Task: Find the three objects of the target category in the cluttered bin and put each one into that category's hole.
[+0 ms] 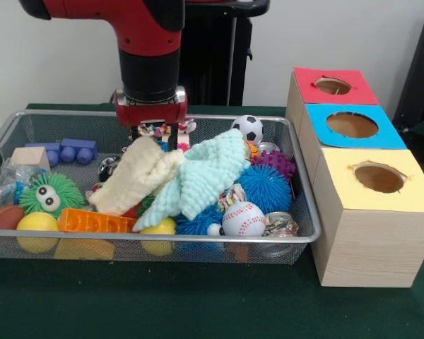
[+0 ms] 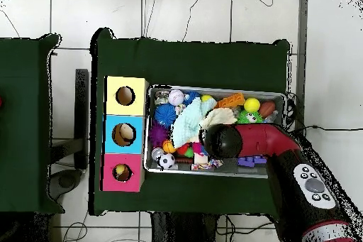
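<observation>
The wire mesh bin (image 1: 198,241) sits on the green table, full of toys; it also shows in the overhead view (image 2: 216,88). My gripper (image 1: 154,134) hangs low over the bin's far middle, just above a cream cloth (image 1: 138,176). It looks open, with a multicoloured rope toy (image 1: 161,129) showing between the fingers; I cannot tell whether they touch it. In the overhead view my arm (image 2: 241,140) hides the gripper. The red-faced hole (image 1: 332,85) is on the farthest box at the right, also seen from overhead (image 2: 123,172).
A mint cloth (image 1: 205,173) lies over the middle. Around it are a soccer ball (image 1: 249,128), baseball (image 1: 243,219), blue spiky ball (image 1: 265,187), green fuzzy toy (image 1: 51,195), yellow ball (image 1: 37,222), orange block (image 1: 95,222) and blue block (image 1: 71,150). Blue-faced (image 1: 352,124) and yellow-faced (image 1: 379,176) holes stand nearer.
</observation>
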Robot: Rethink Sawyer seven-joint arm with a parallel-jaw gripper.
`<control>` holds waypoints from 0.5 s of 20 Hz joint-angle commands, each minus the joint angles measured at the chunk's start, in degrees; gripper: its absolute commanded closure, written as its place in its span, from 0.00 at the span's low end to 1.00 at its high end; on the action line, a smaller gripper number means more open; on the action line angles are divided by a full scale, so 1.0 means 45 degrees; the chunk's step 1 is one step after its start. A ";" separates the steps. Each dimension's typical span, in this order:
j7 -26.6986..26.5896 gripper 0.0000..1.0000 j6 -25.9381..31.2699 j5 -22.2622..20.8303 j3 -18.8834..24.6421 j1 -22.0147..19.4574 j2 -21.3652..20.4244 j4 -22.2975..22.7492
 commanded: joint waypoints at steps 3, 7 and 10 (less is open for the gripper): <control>0.1902 0.00 0.1187 0.1560 -0.0236 0.0881 -0.0754 0.0466; 0.2176 0.00 0.1049 0.2005 -0.0431 0.1249 -0.0857 0.0703; 0.2508 0.00 0.0049 0.2119 -0.0568 0.1439 -0.0456 0.0875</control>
